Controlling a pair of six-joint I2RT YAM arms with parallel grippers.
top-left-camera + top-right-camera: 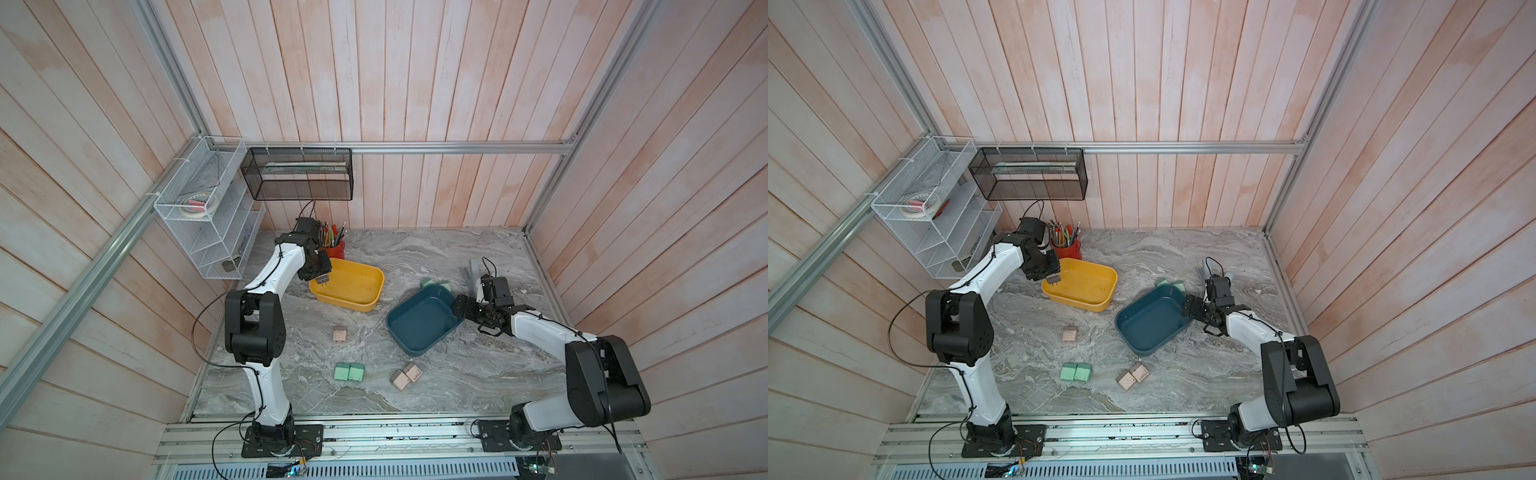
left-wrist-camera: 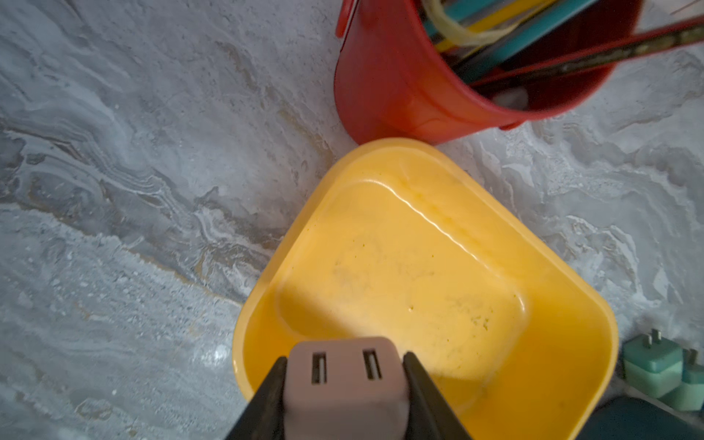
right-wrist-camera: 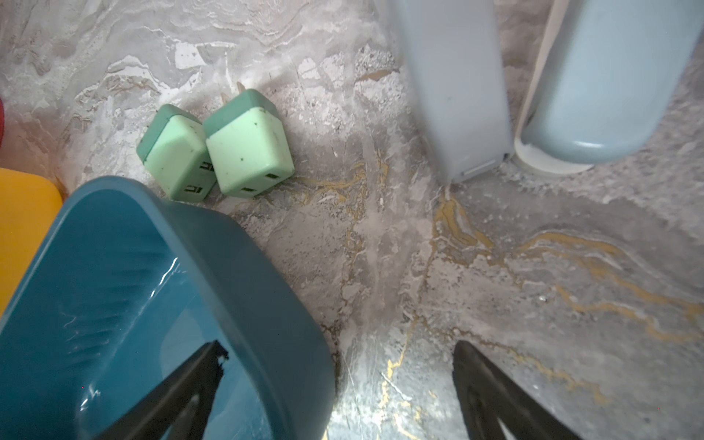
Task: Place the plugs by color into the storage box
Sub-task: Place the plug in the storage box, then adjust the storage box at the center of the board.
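Plug [image 2: 343, 384], pink, is clamped in the left gripper [image 1: 323, 276] over one end of the yellow box [image 2: 400, 274]. The right gripper [image 3: 339, 346] is spread wide astride the blue box [image 3: 247, 266] rim, two green plugs [image 3: 247, 152] lying just beside that box.

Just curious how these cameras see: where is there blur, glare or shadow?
Left wrist view: the pinkish-tan plastic cube plug is close and soft; the yellow plastic tub holds a shadow and a glare streak. Right wrist view: glare on the teal plastic tub, pale grey upright stick blurred. Both top views: wooden wall planks fan outward.
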